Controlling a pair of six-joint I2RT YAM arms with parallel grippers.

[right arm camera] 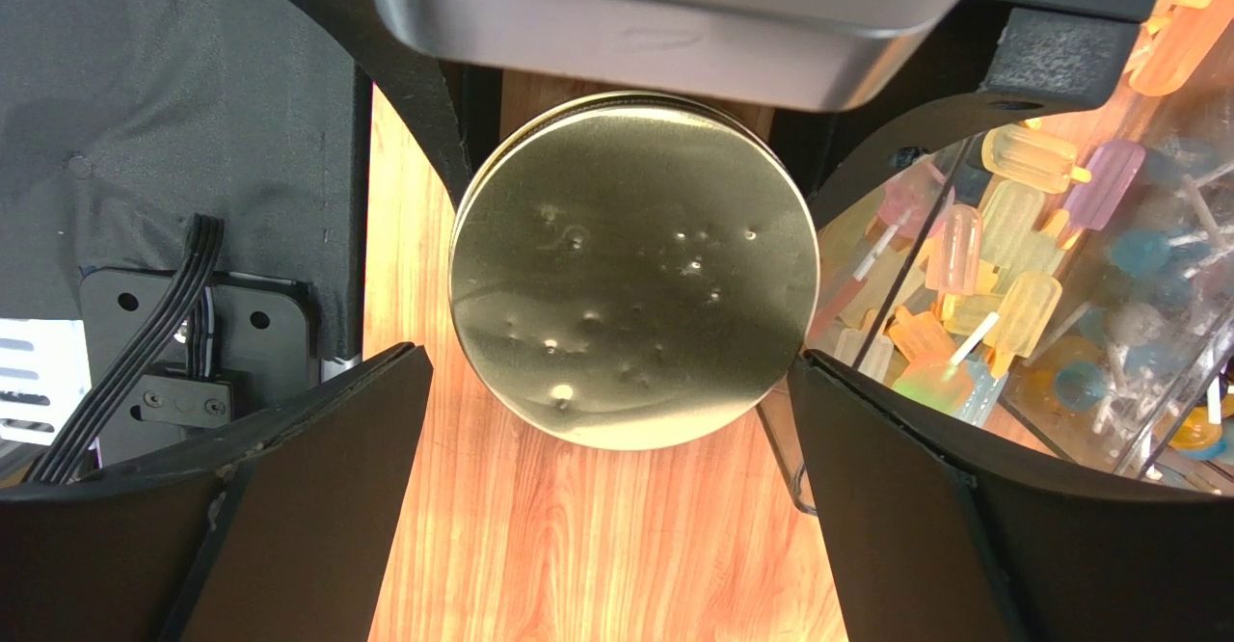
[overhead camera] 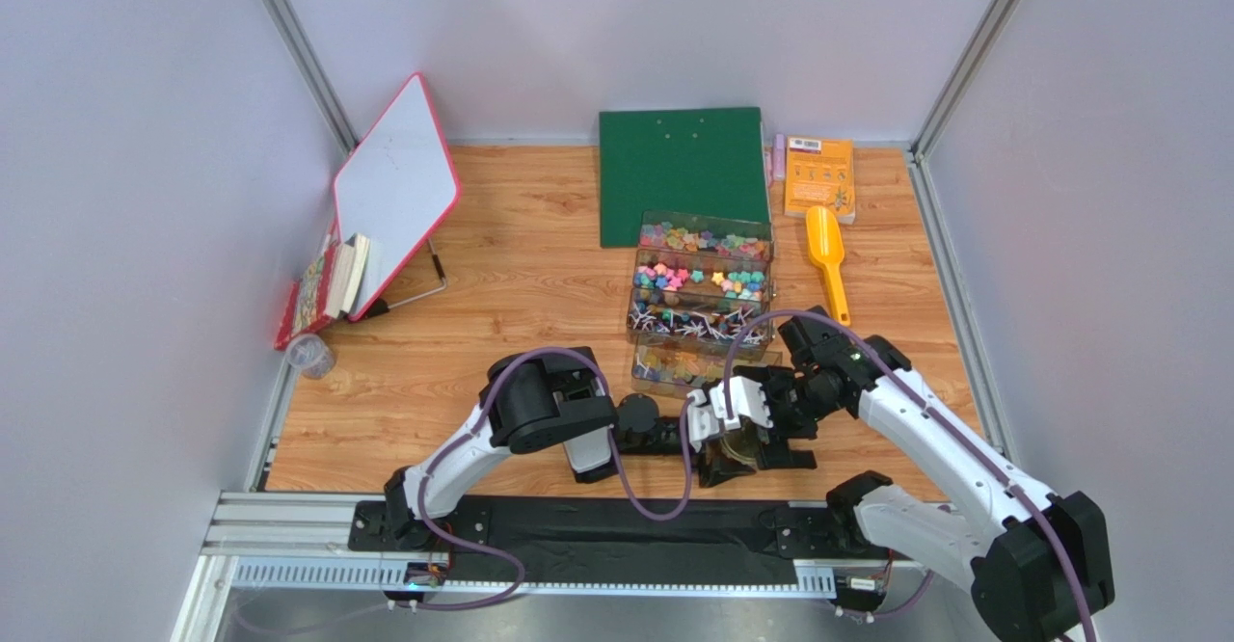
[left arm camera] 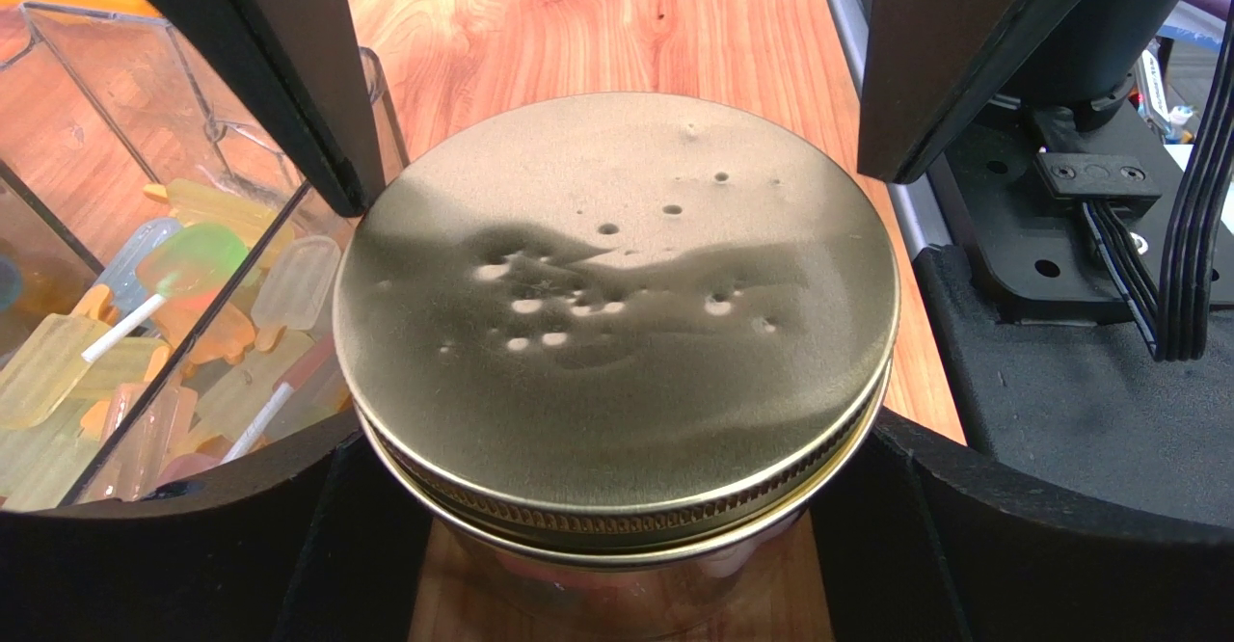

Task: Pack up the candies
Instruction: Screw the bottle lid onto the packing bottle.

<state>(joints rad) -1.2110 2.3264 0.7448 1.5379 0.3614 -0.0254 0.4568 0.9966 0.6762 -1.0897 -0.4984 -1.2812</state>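
The candies point(overhead camera: 695, 274) fill a clear compartment box point(overhead camera: 706, 226) in the middle of the table. More candies point(left arm camera: 189, 324), lolly-shaped ones, show through the box wall beside my left fingers, and the same kind of candies point(right arm camera: 1014, 266) appear in the right wrist view. A glass jar with a dented gold lid point(overhead camera: 742, 447) stands just in front of the box. My left gripper point(left arm camera: 616, 505) is shut on the jar point(left arm camera: 609, 310), one finger on each side of the lid. My right gripper point(right arm camera: 609, 382) hangs open over the lid point(right arm camera: 630, 266), its fingers point(right arm camera: 290, 498) straddling the near edge.
A yellow scoop point(overhead camera: 826, 259) lies right of the box. A green board point(overhead camera: 681, 172) and an orange packet point(overhead camera: 820, 177) are at the back. A tilted whiteboard point(overhead camera: 394, 194) and books stand at the left wall. Black base rail point(overhead camera: 609, 534) runs along the front.
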